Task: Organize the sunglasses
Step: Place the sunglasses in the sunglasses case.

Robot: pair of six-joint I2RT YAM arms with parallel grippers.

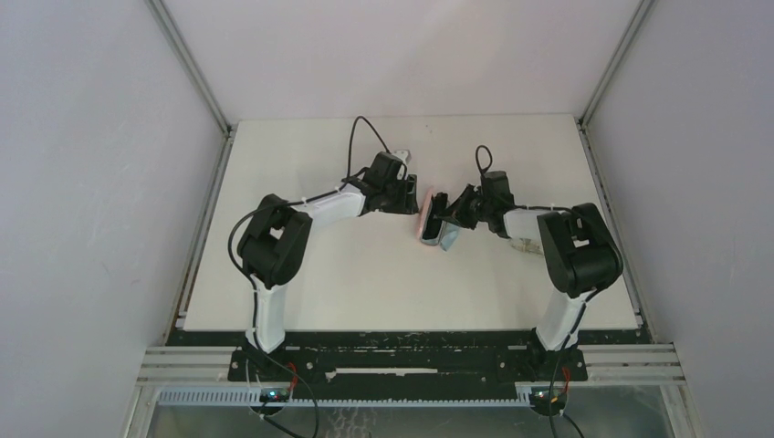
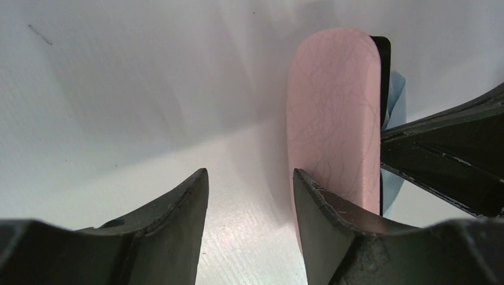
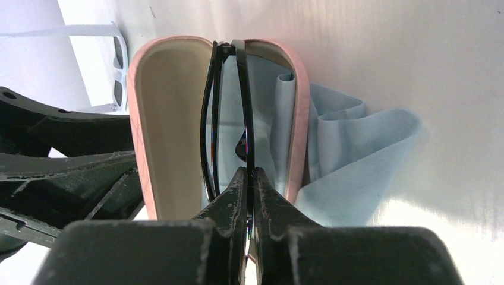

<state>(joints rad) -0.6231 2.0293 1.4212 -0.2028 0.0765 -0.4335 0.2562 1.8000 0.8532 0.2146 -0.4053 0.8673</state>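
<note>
Two pairs need sorting; one is nearly cased. The pink case (image 3: 169, 130) stands open just ahead of the right gripper (image 3: 246, 173), clamped on the black sunglasses (image 3: 209, 124) inside it. The left gripper (image 2: 249, 178), half open and empty, seems to steady its shell. The white sunglasses (image 3: 120, 65) lie beyond, untouched.
</note>
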